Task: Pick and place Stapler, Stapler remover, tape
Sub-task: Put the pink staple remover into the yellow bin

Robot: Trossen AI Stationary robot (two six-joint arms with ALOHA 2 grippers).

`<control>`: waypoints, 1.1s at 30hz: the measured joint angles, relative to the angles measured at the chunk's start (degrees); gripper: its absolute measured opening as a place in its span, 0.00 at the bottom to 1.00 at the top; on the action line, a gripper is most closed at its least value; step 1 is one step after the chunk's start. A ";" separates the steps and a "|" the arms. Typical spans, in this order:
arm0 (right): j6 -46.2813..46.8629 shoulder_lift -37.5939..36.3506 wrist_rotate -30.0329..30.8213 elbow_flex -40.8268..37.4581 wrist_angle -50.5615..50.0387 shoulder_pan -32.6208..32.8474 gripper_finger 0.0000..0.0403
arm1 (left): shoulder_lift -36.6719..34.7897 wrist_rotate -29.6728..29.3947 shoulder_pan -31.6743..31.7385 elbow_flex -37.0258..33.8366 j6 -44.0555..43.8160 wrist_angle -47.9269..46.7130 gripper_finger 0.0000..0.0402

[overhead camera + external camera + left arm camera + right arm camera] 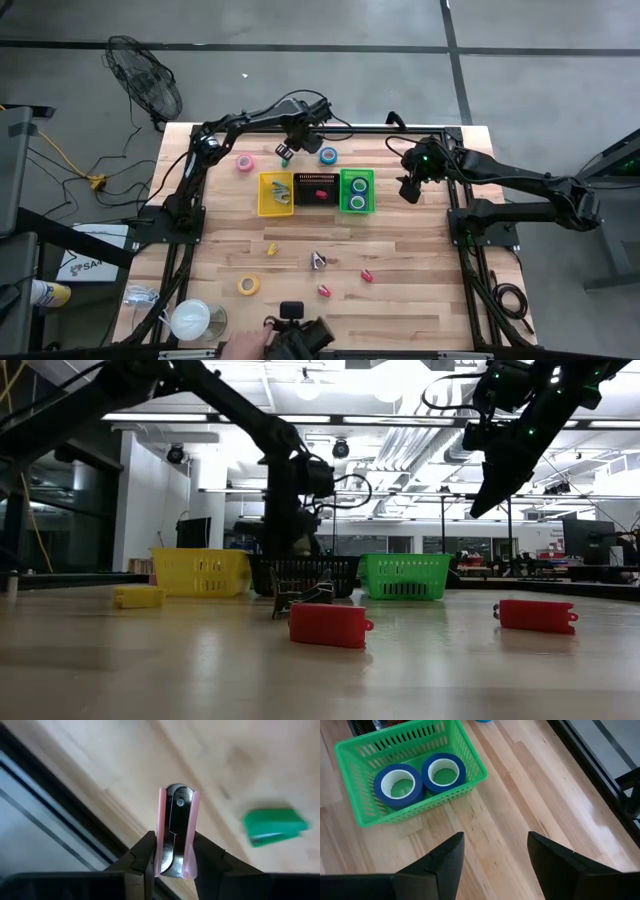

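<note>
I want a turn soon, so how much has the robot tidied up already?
Done: two blue tape rolls lie in the green bin. In hand: the left gripper is shut on a pink stapler remover. Left on the table: pink tape, a loose blue roll, yellow tape, red staplers. The right gripper hangs open beside the green bin.
</note>
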 joint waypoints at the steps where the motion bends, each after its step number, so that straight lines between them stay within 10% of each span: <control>1: -0.01 0.00 0.00 0.00 0.00 0.00 0.52 | -0.41 0.00 -0.28 -0.02 -0.30 -0.81 0.22; 33: -0.94 0.02 -0.04 0.00 -0.04 0.00 0.52 | -10.62 6.73 -11.26 -0.21 -22.43 -29.38 0.23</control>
